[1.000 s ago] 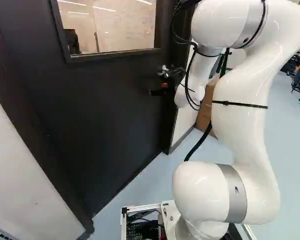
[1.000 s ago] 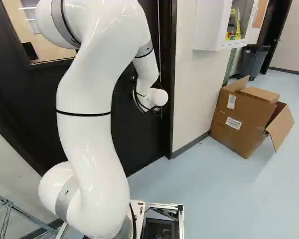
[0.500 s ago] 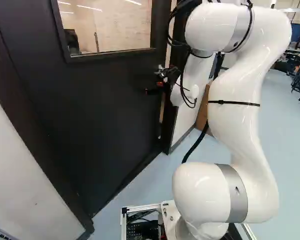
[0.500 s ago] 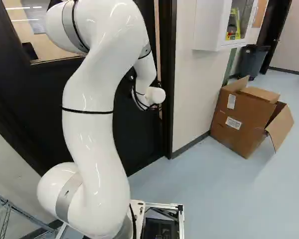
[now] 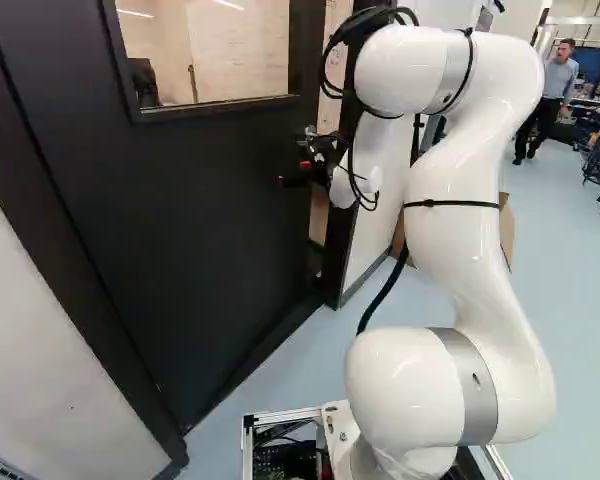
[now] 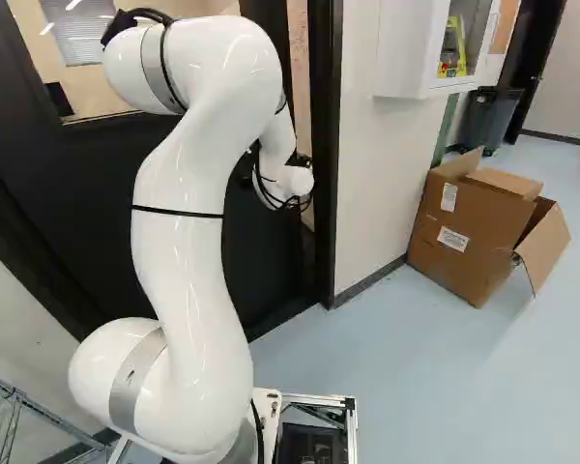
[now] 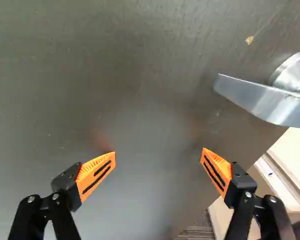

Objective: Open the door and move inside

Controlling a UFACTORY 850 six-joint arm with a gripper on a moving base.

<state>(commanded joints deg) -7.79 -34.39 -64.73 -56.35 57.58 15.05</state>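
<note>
The black door (image 5: 160, 220) stands ajar, swung away from me, with a gap (image 5: 320, 215) between its free edge and the frame (image 5: 342, 240). My gripper (image 5: 293, 172) is at the door's face near that edge, below the window. In the wrist view the gripper (image 7: 158, 152) stands open, its orange-padded fingers wide apart with only the door's surface (image 7: 140, 105) ahead of them. The silver lever handle (image 7: 270, 102) lies off to one side, beyond the finger nearer the door's edge, not held. Whether the fingertips press on the door, I cannot tell.
A white wall (image 6: 382, 174) with a cabinet (image 6: 430, 48) adjoins the frame. An open cardboard box (image 6: 478, 222) stands on the floor by that wall, and a bin (image 6: 490, 118) farther back. A wire rack (image 6: 0, 425) is at the near left of the right base view.
The door has swung farther away, widening the gap at its free edge. My arm has reached forward with it, its wrist shifting leftward in the left base view. The base has stayed in place.
</note>
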